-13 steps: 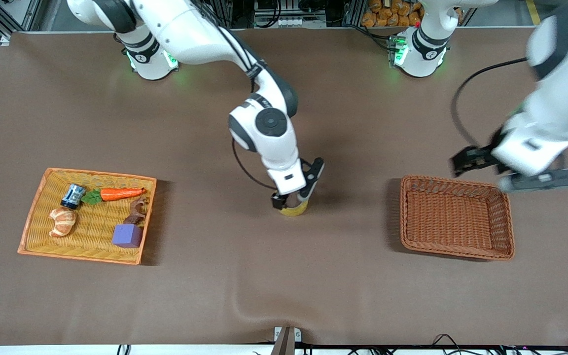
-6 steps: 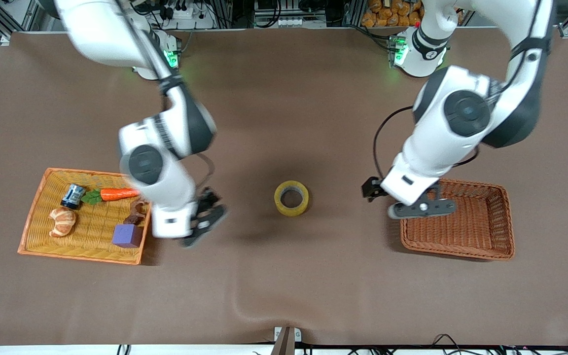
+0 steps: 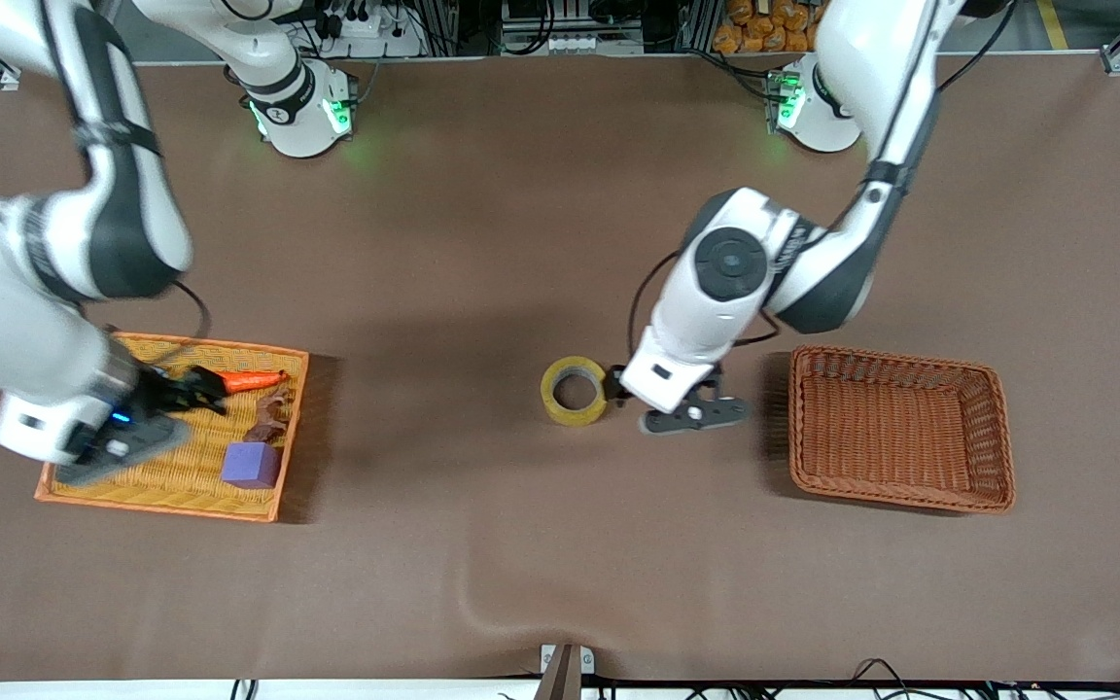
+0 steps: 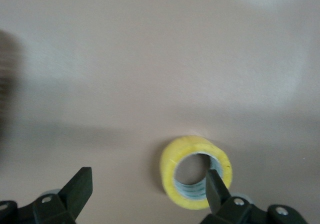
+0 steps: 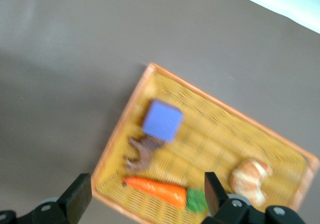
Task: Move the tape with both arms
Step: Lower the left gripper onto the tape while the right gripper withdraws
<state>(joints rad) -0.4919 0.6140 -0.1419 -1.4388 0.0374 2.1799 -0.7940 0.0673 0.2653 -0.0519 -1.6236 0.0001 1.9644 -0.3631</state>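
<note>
The tape (image 3: 575,391), a yellowish ring, lies flat on the brown table midway between the two baskets. My left gripper (image 3: 654,399) is open and empty, still well above the table, off from the tape toward the left arm's end. In the left wrist view the tape (image 4: 196,179) sits under one finger (image 4: 216,188), and the gripper (image 4: 147,193) is centred on bare table next to it. My right gripper (image 3: 176,394) is open and empty over the yellow tray (image 3: 161,506), far from the tape. It also shows open in the right wrist view (image 5: 145,198).
The yellow tray holds a carrot (image 3: 254,379), a purple cube (image 3: 251,465) and a brown figurine (image 3: 268,418); the right wrist view also shows a croissant (image 5: 250,179). A brown wicker basket (image 3: 895,362) stands empty toward the left arm's end.
The right gripper let go of the tape at mid-table and swung away to over the yellow tray. The left arm came from over the brown basket lower toward the tape, still well above the table.
</note>
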